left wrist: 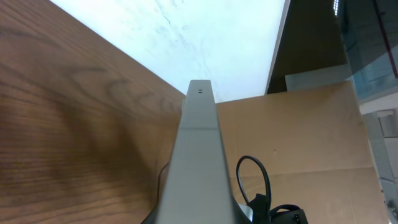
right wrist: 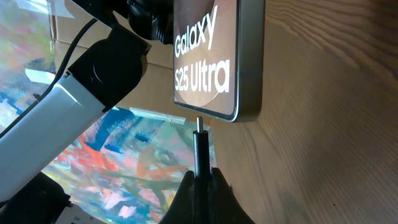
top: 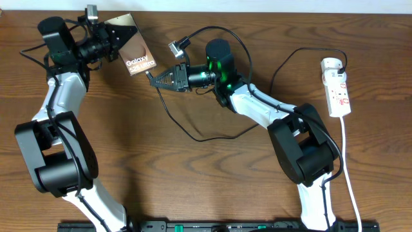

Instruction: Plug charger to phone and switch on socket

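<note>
Gripping the phone point(top: 132, 46) by one end, the left gripper point(top: 111, 44) holds it at the upper left of the counter point(top: 193, 187), jaws clamped on it. The right gripper point(top: 153, 79) has its jaws pinched shut on the charger point(right wrist: 199, 146), whose plug tip sits just short of the phone's edge. The socket point(top: 336, 87) lies at far right.

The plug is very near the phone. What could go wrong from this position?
1. The charger tip points at the bottom edge of the phone, but no port is visible; it may strike the frame instead.
2. The left gripper holds the phone tilted, gripped far from the plug, so a push might pivot it.
3. The cable lies slack and crosses the right arm; it could snag.
</note>
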You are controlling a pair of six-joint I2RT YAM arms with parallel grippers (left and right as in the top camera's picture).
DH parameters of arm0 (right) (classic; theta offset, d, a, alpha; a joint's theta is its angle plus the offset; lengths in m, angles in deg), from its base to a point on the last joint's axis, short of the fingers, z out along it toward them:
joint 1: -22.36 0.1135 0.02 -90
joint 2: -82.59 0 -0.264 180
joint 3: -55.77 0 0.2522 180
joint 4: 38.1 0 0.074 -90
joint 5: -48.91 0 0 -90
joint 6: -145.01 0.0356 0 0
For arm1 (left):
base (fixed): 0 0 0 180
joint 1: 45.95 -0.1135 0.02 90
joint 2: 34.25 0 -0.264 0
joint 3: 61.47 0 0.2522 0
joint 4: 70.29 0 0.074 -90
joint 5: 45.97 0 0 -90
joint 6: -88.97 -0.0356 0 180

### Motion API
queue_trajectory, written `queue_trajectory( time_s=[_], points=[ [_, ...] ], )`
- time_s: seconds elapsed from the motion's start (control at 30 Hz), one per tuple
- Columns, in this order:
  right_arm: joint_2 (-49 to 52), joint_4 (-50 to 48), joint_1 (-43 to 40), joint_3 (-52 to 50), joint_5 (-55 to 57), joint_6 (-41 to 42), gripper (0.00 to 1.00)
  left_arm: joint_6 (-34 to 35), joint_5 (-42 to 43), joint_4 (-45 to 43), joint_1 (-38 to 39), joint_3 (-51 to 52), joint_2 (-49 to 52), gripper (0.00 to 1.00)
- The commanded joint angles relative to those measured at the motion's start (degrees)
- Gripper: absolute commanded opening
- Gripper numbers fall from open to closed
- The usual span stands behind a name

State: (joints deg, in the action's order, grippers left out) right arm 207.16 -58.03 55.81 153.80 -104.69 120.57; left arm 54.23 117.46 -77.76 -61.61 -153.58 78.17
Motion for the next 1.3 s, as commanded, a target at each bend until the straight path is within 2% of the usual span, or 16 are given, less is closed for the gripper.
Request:
queue_trajectory(
  time_s=[0.0, 0.6, 1.27],
  points=[
    [0.2, -0.1, -0.3, 0.3, -0.2, -0.3, 0.01, -0.2, 1.9, -0.5, -0.1, -0.5, -0.2, 0.07],
    [0.2, 0.1, -0.3, 0.3, 0.1, -0.5, 0.01, 2.6, 1.7, -0.5, -0.1, -0.5, -0.2, 0.07],
    [0.2, 0.0, -0.3, 0.3, 0.0, -0.4, 0.01, 0.9, 1.6, -0.6, -0.1, -0.5, -0.2, 0.07]
  ],
)
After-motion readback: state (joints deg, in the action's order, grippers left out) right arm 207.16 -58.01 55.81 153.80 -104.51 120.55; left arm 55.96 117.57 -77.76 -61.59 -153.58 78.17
